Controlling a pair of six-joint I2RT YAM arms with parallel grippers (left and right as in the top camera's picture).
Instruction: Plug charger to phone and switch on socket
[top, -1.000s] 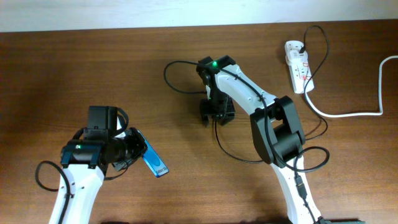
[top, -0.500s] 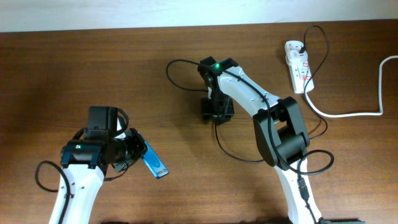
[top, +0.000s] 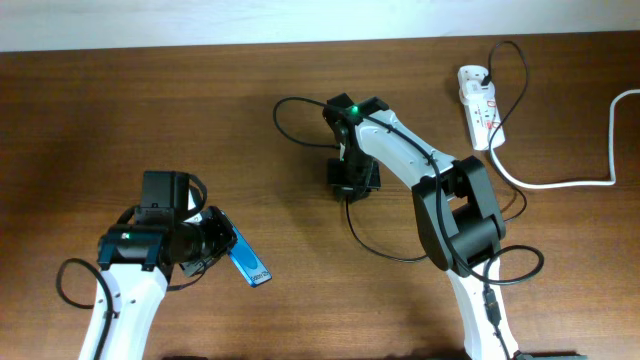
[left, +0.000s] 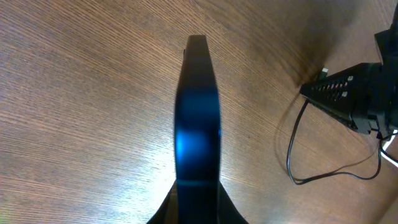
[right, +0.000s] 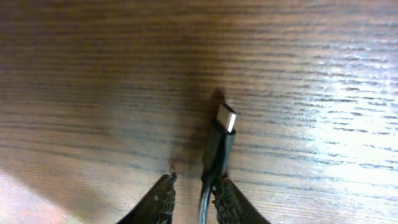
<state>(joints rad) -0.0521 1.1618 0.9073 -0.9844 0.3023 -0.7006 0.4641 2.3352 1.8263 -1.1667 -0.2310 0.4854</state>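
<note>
Lower left, the left gripper (top: 220, 245) clamps the slim blue-screened black smartphone (top: 248, 262) edge-up, presumably presenting its port. At centre, the right gripper (top: 352, 182) is closing on the thin black charger cable (right: 213, 158), its plug tip (right: 226, 117) protruding for insertion. The short white power strip (top: 480, 105) lies upper right.

Worktop (top: 120, 110): brown wood, fine straight grain, semi-gloss, with pale glare patches at right of the right wrist view. Phone (left: 198, 124): glossy, blue sheen; black frame smooth. Charger (right: 219, 146): plug tip bright metal, housing matt black plastic. Socket (top: 478, 105), upper right: smooth white plastic.
</note>
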